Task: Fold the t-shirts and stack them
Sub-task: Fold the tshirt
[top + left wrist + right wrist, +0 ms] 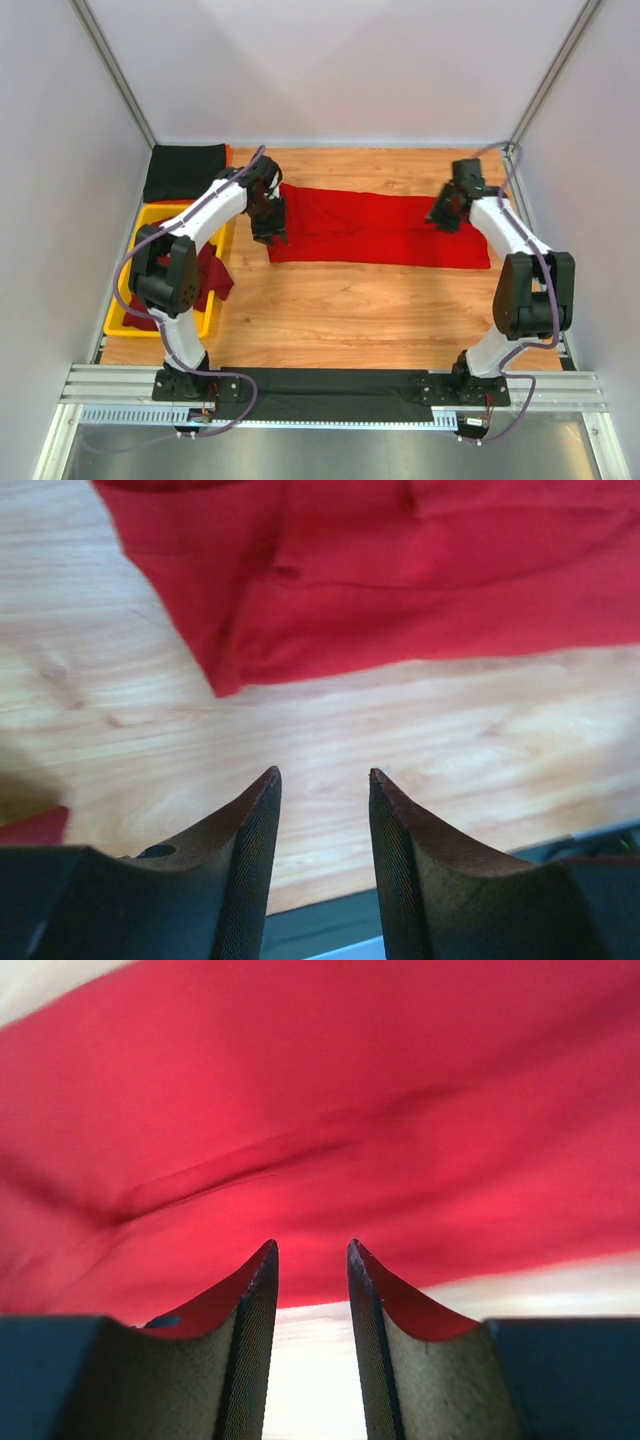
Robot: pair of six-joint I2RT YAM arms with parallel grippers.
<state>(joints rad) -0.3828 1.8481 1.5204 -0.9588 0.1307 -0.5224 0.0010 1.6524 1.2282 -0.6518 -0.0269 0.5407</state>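
A: Left hand (322,772) first, state?
B: Fingers parted about halfway, nothing between them. Tips hang over bare bench (420,740). The near-left corner of the red shirt (400,580) is just ahead, not touching.
A: Right hand (311,1245)?
B: Parted too, narrower gap, nothing pinched that I can see. Red cloth fills the view past the tips, so it sits close over the shirt's right end. Contact, can't tell.
A: Shirt itself?
B: Lying mid-bench as a long folded strip running left to right, one hand at each end.
A: Risks?
B: Likely one: left closes short and nips wood, not the corner. Either hand could catch only the top layer, so the fold peels open on lifting. If one end is gripped and the other missed, the strip would twist or drag. Right hand so near the cloth could push a wrinkle in.
A: Anything around?
B: Yellow tray (116,312) at left, maroon shirts (212,278) spilling over its rim under the left arm. A low swing there might snag them. Black shirt (185,170) folded at the far-left corner, well apart.
A: Arm pose?
B: Left arm arcs up over the tray, wrist bent down at the strip's left end. Right arm reaches forward along the right side, elbow raised, hand turned inward onto the right end.
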